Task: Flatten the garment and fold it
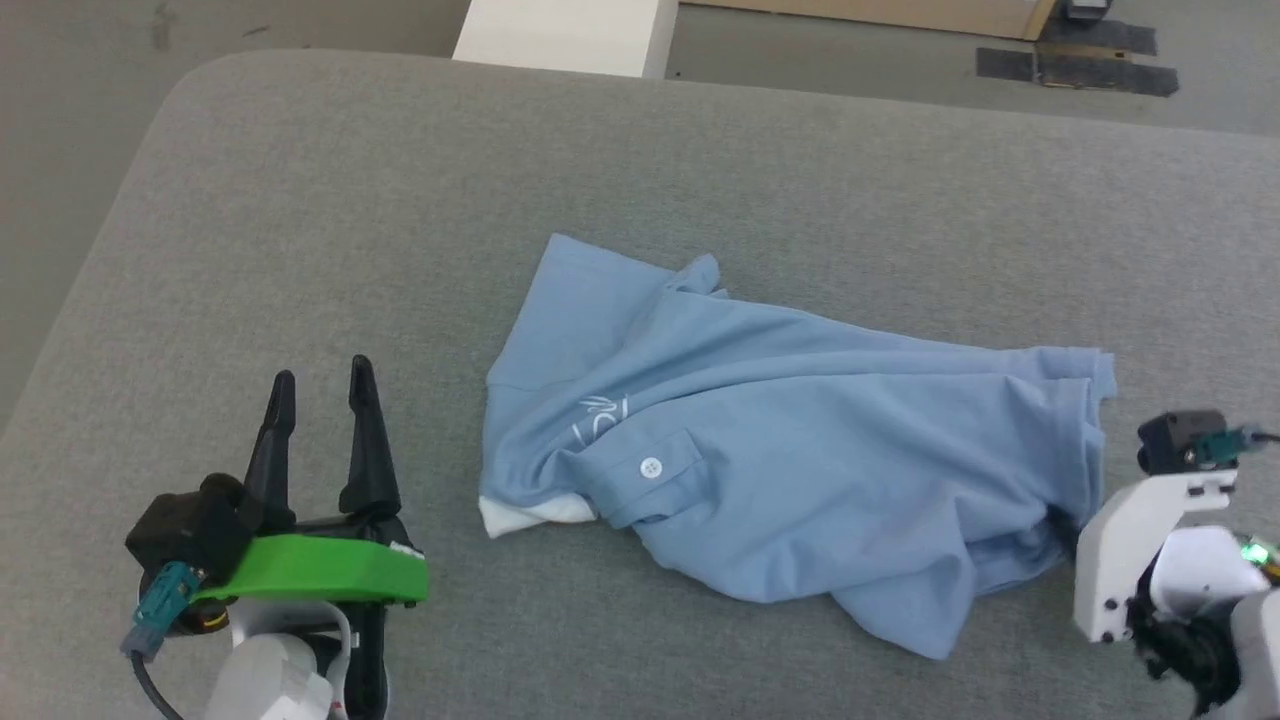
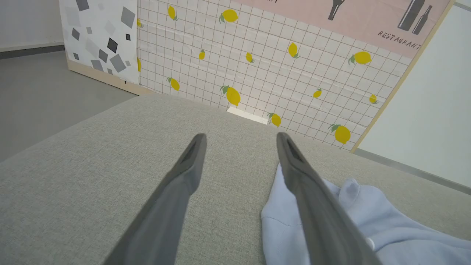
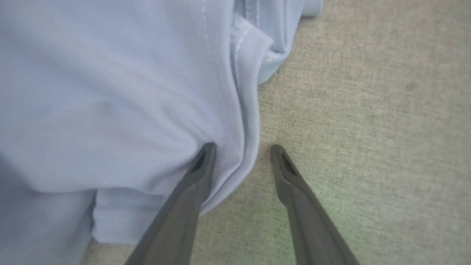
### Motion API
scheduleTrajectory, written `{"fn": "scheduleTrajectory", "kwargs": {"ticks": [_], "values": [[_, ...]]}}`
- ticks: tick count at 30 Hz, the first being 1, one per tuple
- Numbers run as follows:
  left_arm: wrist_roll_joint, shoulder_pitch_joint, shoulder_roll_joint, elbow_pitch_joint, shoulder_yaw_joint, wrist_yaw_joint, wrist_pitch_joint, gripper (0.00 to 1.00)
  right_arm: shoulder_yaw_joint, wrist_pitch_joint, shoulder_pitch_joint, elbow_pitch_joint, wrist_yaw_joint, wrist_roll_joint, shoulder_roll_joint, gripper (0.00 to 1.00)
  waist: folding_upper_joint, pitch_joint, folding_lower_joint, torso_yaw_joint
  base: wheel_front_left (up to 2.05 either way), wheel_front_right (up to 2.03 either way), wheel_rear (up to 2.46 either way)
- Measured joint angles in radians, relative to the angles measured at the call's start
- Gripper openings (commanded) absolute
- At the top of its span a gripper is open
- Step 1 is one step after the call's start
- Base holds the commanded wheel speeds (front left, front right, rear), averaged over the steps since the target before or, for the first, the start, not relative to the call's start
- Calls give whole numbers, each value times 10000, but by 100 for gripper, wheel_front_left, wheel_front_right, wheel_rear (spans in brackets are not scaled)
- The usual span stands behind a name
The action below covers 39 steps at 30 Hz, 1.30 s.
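The garment (image 1: 800, 450), a light blue polo shirt, lies crumpled across the middle of the grey table (image 1: 700, 150). Its white collar (image 1: 525, 515), one white button (image 1: 651, 467) and white logo (image 1: 600, 420) face the left side. My left gripper (image 1: 322, 370) stands open and empty just left of the collar end; in the left wrist view the left gripper (image 2: 239, 136) has the garment (image 2: 368, 221) beside its right finger. My right arm (image 1: 1130, 540) is at the garment's right end. In the right wrist view the right gripper (image 3: 241, 147) is open, its fingers straddling a fold at the edge of the garment (image 3: 110, 92).
The table's rounded corner is at the far left, with grey floor beyond it. A white block (image 1: 565, 35) stands past the far edge, and dark tape patches (image 1: 1080, 65) mark the floor. A lemon-patterned wall panel (image 2: 276, 55) rises behind the table.
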Motion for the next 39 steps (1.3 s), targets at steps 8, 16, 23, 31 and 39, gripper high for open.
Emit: {"fn": "scheduleTrajectory", "kwargs": {"ticks": [8, 16, 23, 31, 39], "values": [[330, -55, -197, -213, 36, -284, -40, 100, 334, 430, -2641, 692, 2, 259, -1770, 0, 0, 431, 0, 271, 0, 0, 0], [364, -624, -414, -29, -387, -585, -40, 100, 721, -146, -7075, 1996, 2, -773, -2715, 0, 0, 1050, 0, 636, 0, 0, 0], [359, -865, -460, 161, -418, -596, -40, 100, 683, -2288, -9477, 3275, 2, -2230, -2069, 0, 0, 1548, 0, 1108, 0, 0, 0], [293, -855, -474, 596, -399, -683, -40, 100, 182, -2213, -8835, 4594, 4, -1881, -1080, 100, 0, 1323, 1, 1195, 0, 0, 0], [272, -720, -474, 901, -125, -736, -40, 100, 75, -4775, -6642, 3043, 4, -42, -940, 100, 0, 503, 0, 819, 0, 0, 0]]}}
